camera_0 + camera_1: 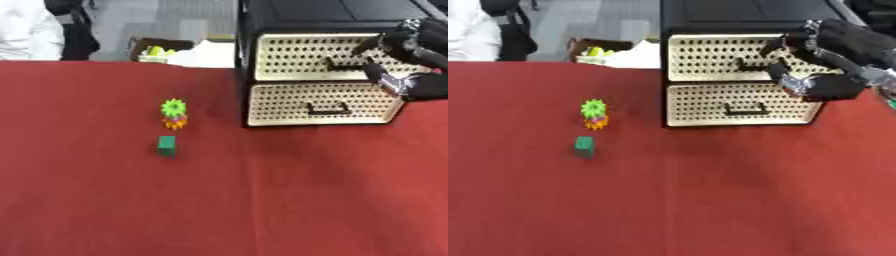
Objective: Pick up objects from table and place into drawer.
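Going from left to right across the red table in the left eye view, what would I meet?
Green block → green and orange gear toy → drawer cabinet → right robot hand at the upper drawer's handle.

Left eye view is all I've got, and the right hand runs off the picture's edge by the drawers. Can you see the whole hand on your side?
Observer: No. In the right eye view the right hand is cut off too. It is in front of the right end of the top drawer, fingers spread towards the handle.
Operator: Where does the arm go from there?
Observer: The forearm is out of view; the hand itself runs off the picture's right edge.
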You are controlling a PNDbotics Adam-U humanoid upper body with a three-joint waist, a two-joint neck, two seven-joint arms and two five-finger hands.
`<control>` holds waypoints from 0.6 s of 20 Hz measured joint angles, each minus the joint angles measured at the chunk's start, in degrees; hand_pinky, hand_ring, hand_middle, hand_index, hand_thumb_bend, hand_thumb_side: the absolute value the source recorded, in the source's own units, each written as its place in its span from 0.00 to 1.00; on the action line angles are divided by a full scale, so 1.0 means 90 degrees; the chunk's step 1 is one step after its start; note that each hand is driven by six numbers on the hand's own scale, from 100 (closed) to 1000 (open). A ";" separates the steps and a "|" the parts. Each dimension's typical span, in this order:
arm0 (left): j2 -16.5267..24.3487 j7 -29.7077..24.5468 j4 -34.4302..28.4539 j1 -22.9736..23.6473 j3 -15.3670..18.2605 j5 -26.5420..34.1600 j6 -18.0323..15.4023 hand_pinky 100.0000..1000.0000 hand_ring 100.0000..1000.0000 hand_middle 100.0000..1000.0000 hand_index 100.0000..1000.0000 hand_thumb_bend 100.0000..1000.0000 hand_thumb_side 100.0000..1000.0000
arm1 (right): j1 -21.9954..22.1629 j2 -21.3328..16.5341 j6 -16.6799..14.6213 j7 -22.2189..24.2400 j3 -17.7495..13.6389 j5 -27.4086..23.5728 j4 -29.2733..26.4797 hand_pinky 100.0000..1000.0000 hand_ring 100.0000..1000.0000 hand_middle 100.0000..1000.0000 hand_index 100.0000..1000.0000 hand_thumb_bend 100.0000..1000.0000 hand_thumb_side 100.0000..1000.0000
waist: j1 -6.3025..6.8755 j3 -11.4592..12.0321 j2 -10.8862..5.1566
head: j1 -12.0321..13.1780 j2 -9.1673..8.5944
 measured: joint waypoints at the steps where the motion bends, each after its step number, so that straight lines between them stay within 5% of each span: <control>1: 0.0000 -0.0002 0.0000 -0.0005 0.0000 0.0000 0.0001 0.68 0.68 0.64 0.73 0.00 0.87 | -0.0001 0.0004 0.0009 0.0009 0.0017 0.0037 -0.0004 0.00 0.00 0.00 0.77 0.00 1.00 | -0.0006 0.0000 0.0000 | 0.0000 0.0000; 12: -0.0001 -0.0014 0.0000 -0.0021 -0.0001 0.0025 0.0011 0.68 0.68 0.64 0.73 0.00 0.87 | -0.0030 0.0093 0.0184 0.0164 0.0105 0.0540 -0.0113 0.00 0.00 0.00 0.77 0.00 1.00 | -0.0035 0.0005 0.0003 | 0.0000 0.0000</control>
